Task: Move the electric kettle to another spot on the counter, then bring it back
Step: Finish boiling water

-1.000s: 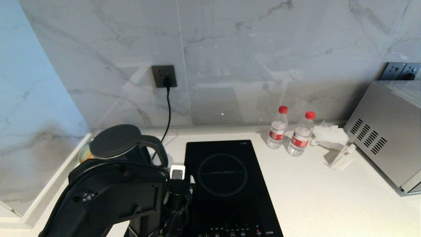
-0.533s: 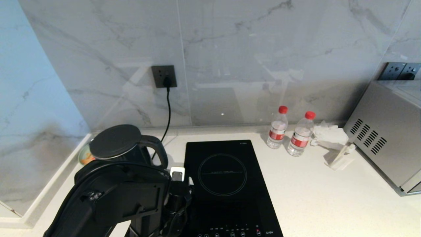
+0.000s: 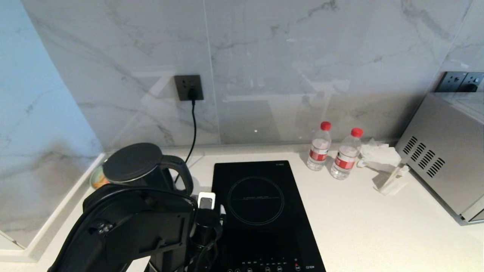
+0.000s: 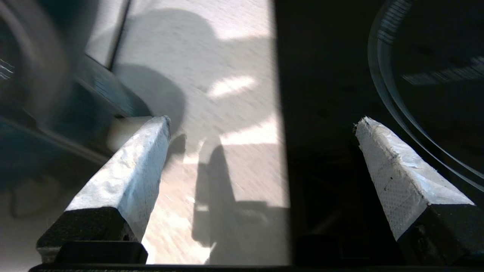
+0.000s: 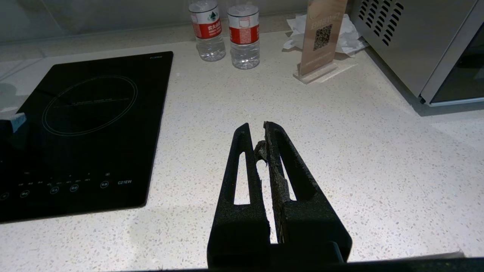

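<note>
**Kettle parked in the back-left corner, left gripper just off its handle**

The electric kettle (image 3: 137, 165) stands upright in the back-left corner of the worktop (image 3: 378, 234), close to both marble walls, with its looped handle facing the hob (image 3: 261, 215). A black cord runs from behind it up to the wall socket (image 3: 188, 87).

The left gripper (image 4: 261, 122) hangs low over the narrow strip of worktop between the kettle and the hob's left edge. Its fingers (image 4: 128, 170) are spread wide and hold nothing; one sits just beside the kettle's side, the other is over the black glass. In the head view the left arm covers most of the kettle's body.

The right gripper (image 5: 257, 130) is parked over the bare worktop right of the hob, fingers pressed together and empty.

The biggest open stretch is right of the hob. Two water bottles (image 3: 332, 151), some crumpled tissue (image 3: 378, 153) and a small sign stand (image 5: 319, 41) crowd the back edge there, and a steel oven (image 3: 446, 151) blocks the far right.
</note>
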{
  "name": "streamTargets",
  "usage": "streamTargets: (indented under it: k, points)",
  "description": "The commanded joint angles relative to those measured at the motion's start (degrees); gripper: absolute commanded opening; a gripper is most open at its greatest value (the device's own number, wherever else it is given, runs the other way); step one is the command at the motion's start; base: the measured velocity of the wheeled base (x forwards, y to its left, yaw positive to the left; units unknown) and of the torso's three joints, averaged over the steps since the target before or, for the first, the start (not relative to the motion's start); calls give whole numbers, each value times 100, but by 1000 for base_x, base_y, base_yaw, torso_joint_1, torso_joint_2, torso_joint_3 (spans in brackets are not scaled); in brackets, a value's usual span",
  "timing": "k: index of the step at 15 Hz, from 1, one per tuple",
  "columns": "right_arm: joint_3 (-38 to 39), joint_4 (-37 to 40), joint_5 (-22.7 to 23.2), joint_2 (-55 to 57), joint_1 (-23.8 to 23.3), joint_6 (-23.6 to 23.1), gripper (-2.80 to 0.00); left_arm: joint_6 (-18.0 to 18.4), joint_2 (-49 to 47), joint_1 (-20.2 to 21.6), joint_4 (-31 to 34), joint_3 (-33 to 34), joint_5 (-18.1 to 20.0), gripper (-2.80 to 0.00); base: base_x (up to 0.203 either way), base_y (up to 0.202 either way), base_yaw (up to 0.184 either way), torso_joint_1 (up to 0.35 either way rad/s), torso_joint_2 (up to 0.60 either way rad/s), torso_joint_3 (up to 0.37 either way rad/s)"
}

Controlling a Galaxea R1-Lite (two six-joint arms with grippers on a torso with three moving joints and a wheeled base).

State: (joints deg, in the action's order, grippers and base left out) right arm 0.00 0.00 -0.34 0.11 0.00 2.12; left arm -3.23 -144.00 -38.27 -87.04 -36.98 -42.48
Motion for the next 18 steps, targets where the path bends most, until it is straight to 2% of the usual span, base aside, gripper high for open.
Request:
streamTargets:
  k: [1, 5, 9, 12, 18]
  points:
    - [0, 0, 4, -2, 0, 8, -280, -14, 88, -156, -62, 98, -19, 0, 0, 0, 0, 0, 0, 0]
    - [0, 0, -2, -2, 0, -1, -280, -19, 83, -355, -62, 253, 0, 0, 0, 0, 0, 0, 0, 0]
    - [0, 0, -2, -2, 4, -1, -280, 45, -90, -356, -62, 357, 3, 0, 0, 0, 0, 0, 0, 0]
    - [0, 0, 6, -2, 0, 2, -280, 245, -181, -311, -62, 276, 10, 0, 0, 0, 0, 0, 0, 0]
    - [0, 0, -2, -2, 0, 6, -280, 271, -84, -189, 223, 95, -3, 0, 0, 0, 0, 0, 0, 0]
